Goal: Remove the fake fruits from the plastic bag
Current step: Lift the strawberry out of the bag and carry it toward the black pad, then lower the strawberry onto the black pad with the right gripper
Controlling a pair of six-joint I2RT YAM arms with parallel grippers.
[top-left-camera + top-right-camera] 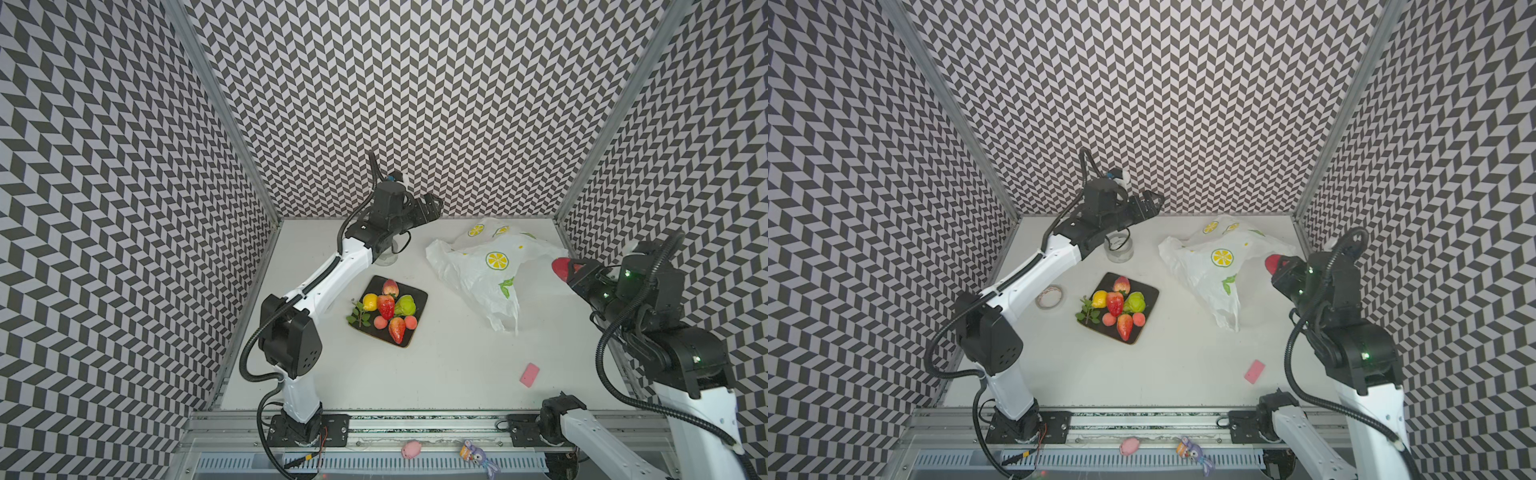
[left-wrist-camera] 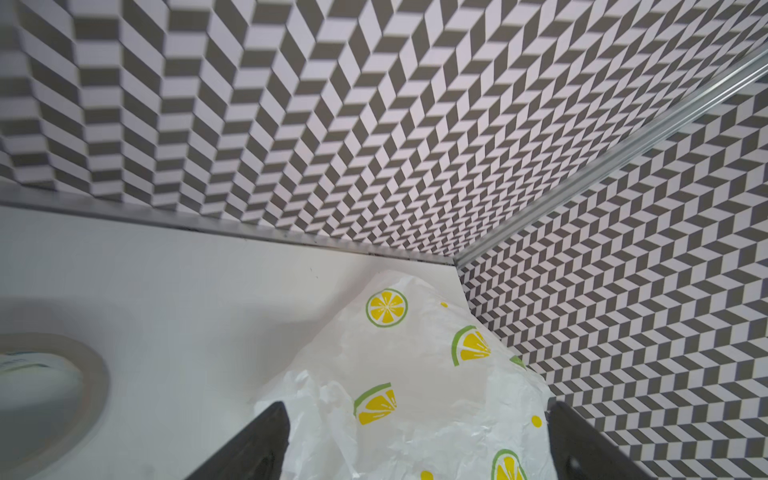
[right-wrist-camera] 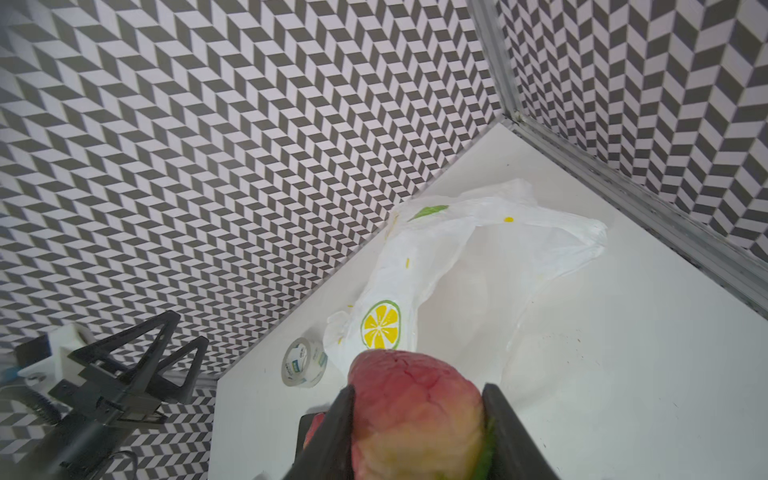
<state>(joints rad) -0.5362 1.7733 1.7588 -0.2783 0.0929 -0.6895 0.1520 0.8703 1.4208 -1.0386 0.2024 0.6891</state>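
We log the left gripper raised over the tabletop's back edge, jaws apart and empty. Several fake fruits sit on the black plate, left of centre. The plastic bag slumps in the back right corner. At the right edge, the right gripper clamps a red-yellow fruit. We judge the plate lies to its left, beyond the plastic bag.

On the white table before me sits a black square plate. A tape roll lies flat to its left, and a clear tape roll is behind it. A pink block lies front right. A pink pig and a purple bunny toy rest past the front edge.
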